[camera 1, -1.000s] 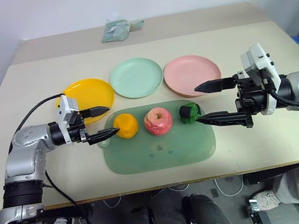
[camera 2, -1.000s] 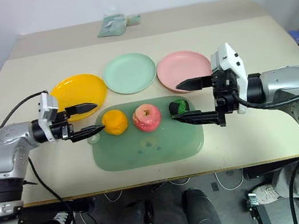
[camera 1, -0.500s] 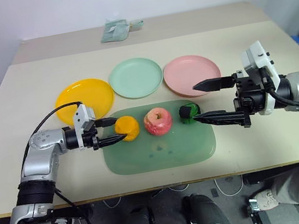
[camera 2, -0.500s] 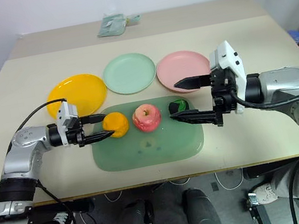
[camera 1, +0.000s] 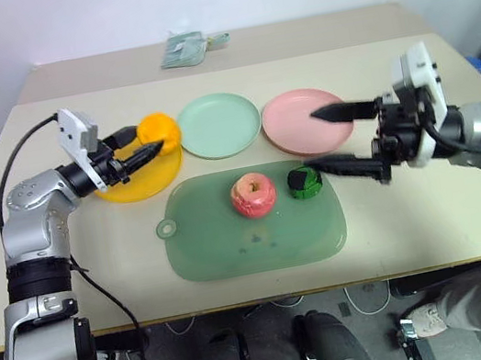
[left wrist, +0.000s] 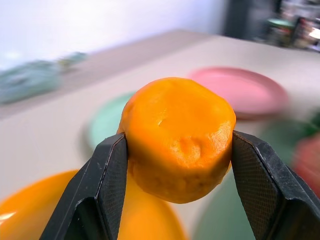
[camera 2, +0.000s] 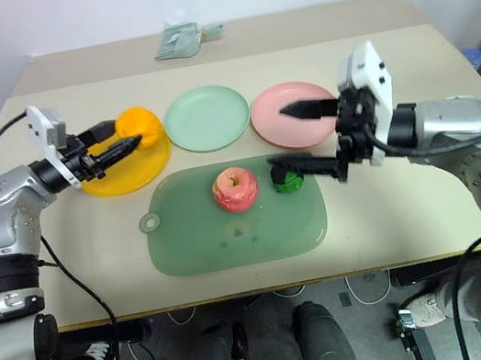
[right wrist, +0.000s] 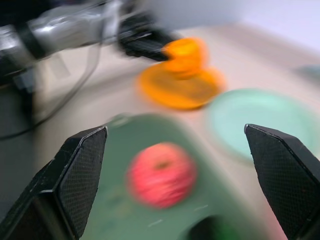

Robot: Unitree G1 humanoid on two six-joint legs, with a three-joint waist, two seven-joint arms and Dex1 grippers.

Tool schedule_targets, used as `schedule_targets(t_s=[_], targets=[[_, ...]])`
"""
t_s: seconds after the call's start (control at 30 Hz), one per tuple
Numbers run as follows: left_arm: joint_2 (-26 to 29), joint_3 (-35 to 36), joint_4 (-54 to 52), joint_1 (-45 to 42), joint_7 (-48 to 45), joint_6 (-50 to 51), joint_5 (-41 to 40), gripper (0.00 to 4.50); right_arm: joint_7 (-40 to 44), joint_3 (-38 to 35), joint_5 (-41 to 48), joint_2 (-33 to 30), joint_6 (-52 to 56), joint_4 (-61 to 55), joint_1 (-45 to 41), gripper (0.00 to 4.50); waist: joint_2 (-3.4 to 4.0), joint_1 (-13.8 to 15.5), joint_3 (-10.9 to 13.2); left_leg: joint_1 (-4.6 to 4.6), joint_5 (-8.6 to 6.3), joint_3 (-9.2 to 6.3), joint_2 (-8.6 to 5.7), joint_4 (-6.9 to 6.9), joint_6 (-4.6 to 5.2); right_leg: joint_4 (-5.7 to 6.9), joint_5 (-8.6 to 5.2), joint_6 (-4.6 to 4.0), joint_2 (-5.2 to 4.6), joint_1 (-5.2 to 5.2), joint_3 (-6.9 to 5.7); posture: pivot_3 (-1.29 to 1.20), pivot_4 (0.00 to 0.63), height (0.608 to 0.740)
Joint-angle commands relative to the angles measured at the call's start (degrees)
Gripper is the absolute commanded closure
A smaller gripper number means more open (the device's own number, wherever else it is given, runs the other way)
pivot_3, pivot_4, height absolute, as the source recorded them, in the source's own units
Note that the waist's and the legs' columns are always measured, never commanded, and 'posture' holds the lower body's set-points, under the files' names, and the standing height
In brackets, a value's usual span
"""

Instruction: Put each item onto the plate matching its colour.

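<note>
On the beige desk, nearest, lies the large translucent green board, carrying the pink-red toy apple and, just beside it, the small dark green-and-black lump. The right gripper has its two black fingers wide apart, the lower one well above the lump. Farther back stand the round yellow-orange plastic plate, the pale mint green plate and the pink plate; the left gripper is clamped on the round orange toy fruit, above the yellow-orange plate.
</note>
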Motion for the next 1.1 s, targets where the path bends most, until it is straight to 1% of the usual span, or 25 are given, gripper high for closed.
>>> schedule_targets(t_s=[0.03,0.07,0.17,0.27,0.4,0.43,0.5,0.53,0.6,0.73,0.83,0.9,0.97,1.0,1.1], targets=[[-0.1,0.2,1.6,0.2,3.1,-1.7,2.2,1.72,0.7,0.4,-1.4,-0.4,-1.6,-0.8,-1.1,0.0,0.0,0.1,0.0,-0.01,0.0,-0.01,0.01,-0.01,0.0,0.0,0.0,0.0,0.02,-0.01,0.0,0.0,0.15,0.736],[-0.1,-0.4,2.5,0.4,4.4,-2.8,3.7,1.72,0.6,0.4,-1.4,-0.2,-1.5,-0.8,-1.2,0.0,0.0,0.2,0.0,-0.02,0.0,-0.03,0.01,-0.01,0.0,0.0,0.0,0.0,0.02,-0.02,-0.01,0.0,0.15,0.736],[-0.9,0.9,3.9,0.4,5.9,-2.8,3.2,1.72,0.7,0.2,-1.2,-0.2,-1.3,-1.0,-1.2,0.0,-0.01,0.2,0.0,-0.04,0.0,-0.01,0.0,-0.01,0.0,-0.01,0.0,0.0,0.0,-0.02,-0.01,0.0,0.15,0.736],[-0.7,0.5,6.4,0.4,8.4,-3.7,5.4,1.72,0.7,-0.1,-0.8,-0.5,-1.0,-1.4,-1.0,0.0,-0.01,0.3,0.0,-0.04,0.0,-0.01,-0.01,0.01,0.0,-0.01,0.01,0.02,-0.02,-0.02,-0.01,0.0,0.15,0.736],[-0.7,1.1,8.8,-0.2,9.9,-4.7,6.0,1.72,0.8,-0.1,-1.1,-0.9,-1.0,-1.9,-0.4,0.0,-0.01,0.1,0.0,-0.03,0.0,-0.02,0.0,0.01,0.0,0.0,0.01,0.02,0.0,-0.02,-0.01,0.0,0.15,0.736],[-0.7,1.2,9.1,-0.3,9.9,-4.7,5.9,1.0,0.9,-0.1,-1.3,-1.0,-1.1,-2.0,-0.3,0.0,-0.01,0.1,0.0,-0.03,0.0,-0.02,0.0,0.01,0.0,0.0,0.01,0.02,0.0,-0.02,-0.01,0.0,0.15,0.736],[-0.5,1.3,9.3,-0.5,10.3,-5.3,6.2,0.25,0.7,-0.4,-0.7,-0.9,-0.6,-1.8,-0.4,0.0,-0.01,0.1,0.0,-0.03,0.0,-0.01,0.0,0.0,0.0,0.0,0.01,0.02,-0.01,-0.02,-0.01,0.0,0.15,0.736],[-0.5,1.5,8.7,-0.5,9.5,-4.8,5.5,0.05,0.8,-0.5,-0.6,-1.0,-0.6,-1.8,-0.4,0.0,-0.01,0.1,0.0,-0.03,0.0,-0.01,0.0,0.01,0.0,0.0,0.01,0.02,-0.02,-0.02,-0.01,0.0,0.15,0.736],[-0.2,1.3,7.6,-0.3,8.5,-5.8,5.4,0.05,0.8,-0.5,-0.6,-0.9,-0.6,-1.8,-0.5,0.0,-0.01,0.1,0.0,-0.03,0.0,-0.01,0.0,0.01,0.0,0.0,0.01,0.02,-0.02,-0.02,-0.01,0.0,0.15,0.736],[-0.4,4.0,1.8,0.3,2.4,-4.5,-0.9,0.05,0.5,-0.5,-0.4,-0.7,-0.4,-1.8,-0.7,0.0,-0.01,0.2,0.0,-0.03,0.0,-0.02,0.0,0.01,0.0,0.0,0.01,0.02,-0.03,-0.02,-0.01,0.0,0.15,0.736],[0.2,4.3,-6.7,2.3,-4.7,2.1,-7.8,0.05,1.2,-0.7,0.4,-1.0,0.0,-1.9,-0.9,0.0,-0.01,0.1,0.0,-0.05,0.0,-0.01,-0.01,0.0,-0.01,-0.03,0.01,0.02,-0.11,-0.02,0.0,0.0,0.15,0.736],[1.4,2.9,-11.8,3.7,-9.4,6.6,-11.1,0.05,2.2,-0.6,0.8,-1.6,0.5,-2.4,-0.6,0.0,0.0,0.1,0.0,-0.05,0.0,-0.01,-0.02,0.0,-0.01,-0.03,0.01,0.02,-0.2,-0.02,0.0,0.0,0.15,0.736],[2.6,1.2,-14.8,4.8,-12.3,9.0,-12.1,0.05,3.0,-0.4,1.1,-2.0,0.8,-2.7,-0.2,0.0,0.01,0.0,0.0,-0.05,0.0,-0.01,-0.02,0.0,-0.01,-0.03,0.01,0.02,-0.19,-0.02,0.0,0.0,0.15,0.736],[2.9,-0.2,-15.6,5.5,-13.4,8.2,-10.9,0.05,3.1,-0.2,1.0,-2.0,0.8,-2.8,-0.1,0.0,0.01,0.0,0.0,-0.04,0.0,-0.01,-0.02,0.0,-0.01,-0.03,0.01,0.02,-0.19,-0.02,0.0,0.0,0.15,0.736],[2.8,-1.5,-16.1,6.1,-14.2,9.2,-10.5,0.05,2.6,0.7,0.4,-1.8,1.1,-3.3,-0.2,0.0,0.01,0.0,0.0,0.02,0.01,-0.01,-0.02,0.0,-0.01,0.01,0.01,0.01,-0.12,0.01,0.0,0.0,0.15,0.736]])
